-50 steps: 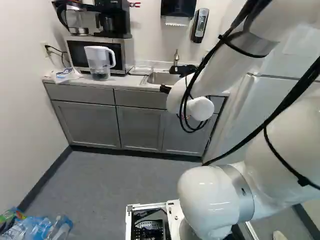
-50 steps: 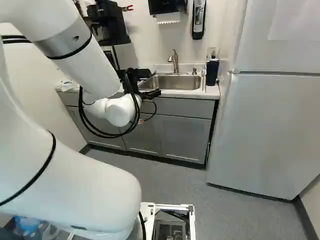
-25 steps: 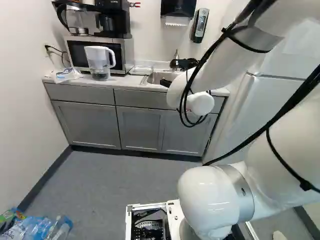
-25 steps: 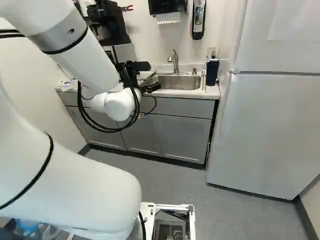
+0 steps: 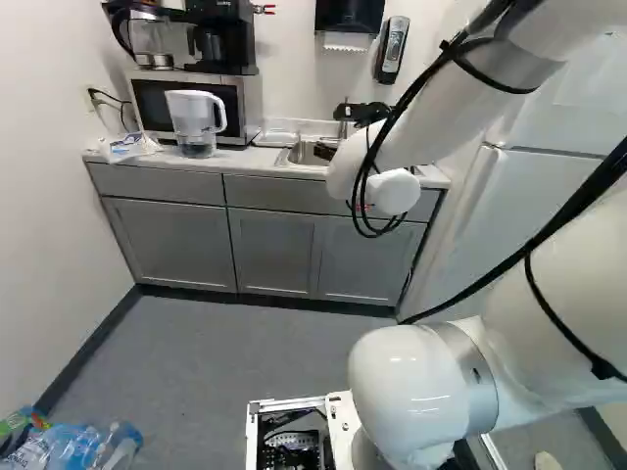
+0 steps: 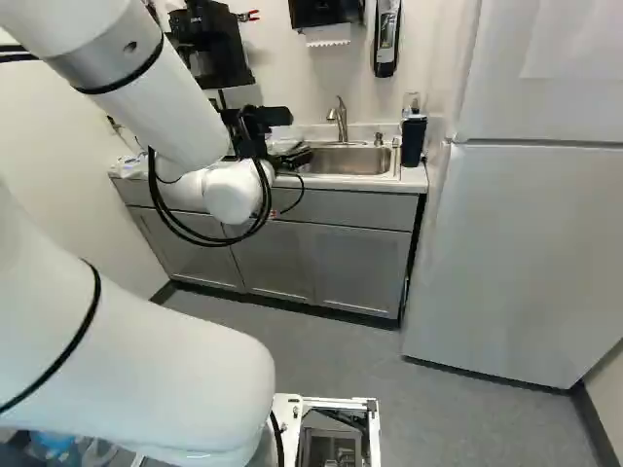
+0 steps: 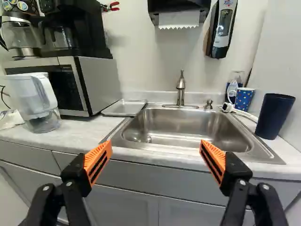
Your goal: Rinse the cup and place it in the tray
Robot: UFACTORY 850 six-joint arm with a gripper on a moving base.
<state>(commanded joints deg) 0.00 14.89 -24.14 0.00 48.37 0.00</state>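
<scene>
- Wrist view: my jaws, wide apart and empty; sink (image 7: 183,125) ahead, tray (image 7: 123,108) and dark cup (image 7: 277,115) beyond opposite sides.
- Left base view: my arm (image 5: 431,122) hides the dark cup.

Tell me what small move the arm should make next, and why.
Probably ease the open black gripper with orange pads sideways toward the dark-blue tapered cup: it holds nothing and faces the rectangular metal sink, while the cup stands beside the sink, across from the flat rectangular tray.
</scene>
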